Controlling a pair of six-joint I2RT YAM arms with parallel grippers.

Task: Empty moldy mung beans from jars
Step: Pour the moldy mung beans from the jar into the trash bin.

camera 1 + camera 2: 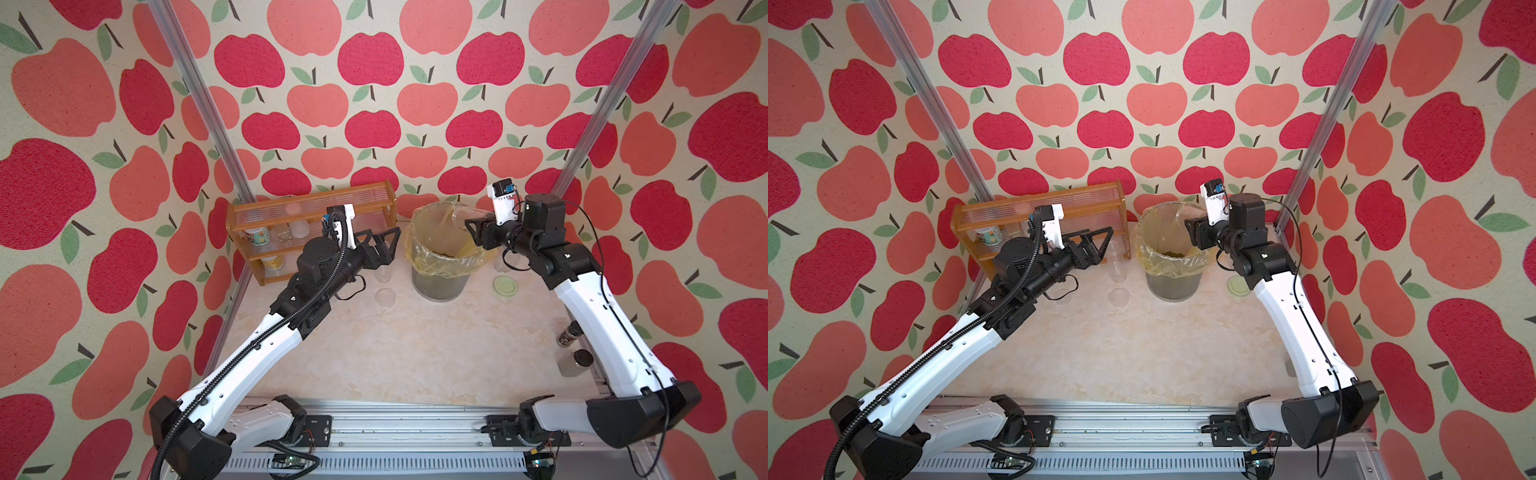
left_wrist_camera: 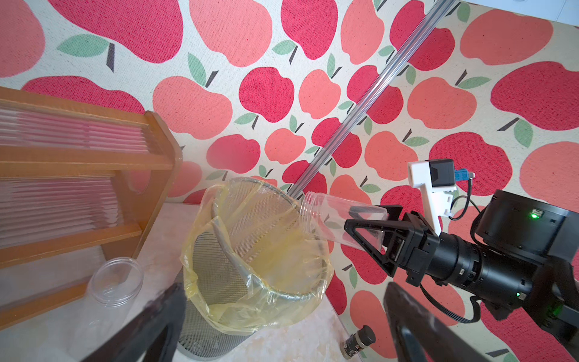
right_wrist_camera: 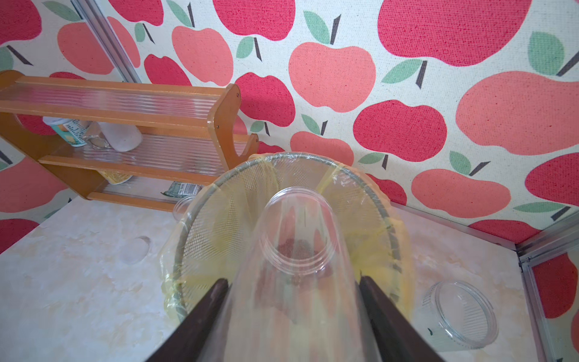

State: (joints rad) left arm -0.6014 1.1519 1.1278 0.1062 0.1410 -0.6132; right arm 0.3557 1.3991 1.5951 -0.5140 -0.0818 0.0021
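Observation:
My right gripper [image 1: 471, 226] is shut on a clear jar [image 1: 465, 217] and holds it tipped, mouth down, over the grey mesh bin [image 1: 415, 249] lined with a yellow bag. In the right wrist view the jar [image 3: 297, 250] sits between the fingers [image 3: 216, 291] and looks empty. Olive mung beans [image 1: 443, 252] lie at the bottom of the bin. My left gripper [image 1: 390, 239] hangs open with nothing in it, left of the bin and in front of the shelf. One empty clear jar stands below it, a tall one [image 1: 1118, 266], with a clear round lid lying in front of it.
A wooden shelf [image 1: 291, 208] with cans stands at the back left. A pale green lid [image 1: 505, 286] lies right of the bin, beside a wide clear jar [image 3: 460, 316]. Two dark-capped bottles [image 1: 569, 332] [image 1: 575, 361] stand along the right wall under my right arm.

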